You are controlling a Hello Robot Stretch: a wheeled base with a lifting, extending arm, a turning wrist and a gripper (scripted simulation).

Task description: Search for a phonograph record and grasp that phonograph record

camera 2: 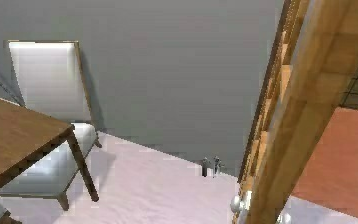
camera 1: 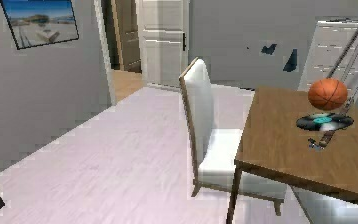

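A brown table [camera 1: 282,145] stood at the forward view's right, and the record [camera 1: 313,123] lay flat on it near the far end: a dark disc with a teal middle. An orange ball [camera 1: 329,95] sat at the disc's far side, on it or just behind it; which could not be told. A small grey thing [camera 1: 321,141], too small to name, lay on the tabletop just in front of the record. A white chair [camera 1: 199,105] stood at the table's left side, its seat tucked partly under the top. Beyond it ran a pale plank floor [camera 1: 117,150] toward a white door [camera 1: 162,40], with a dark doorway [camera 1: 122,35] left of that. A framed picture [camera 1: 39,22] hung on the grey wall at the upper left, and two small dark bluish shapes [camera 1: 270,48] clung to the far wall. Behind the table leaned a white rack [camera 1: 337,45] crossed by a grey pole. In the arm side view the table's corner [camera 2: 17,130] and a white chair [camera 2: 47,80] stood at the left against a grey wall [camera 2: 177,70]. A small dark thing [camera 2: 211,166] stood on the floor at the wall's foot. A wooden door [camera 2: 312,90] with a pale knob [camera 2: 245,204] took the right. The state of the gripper's fingers could not be told.
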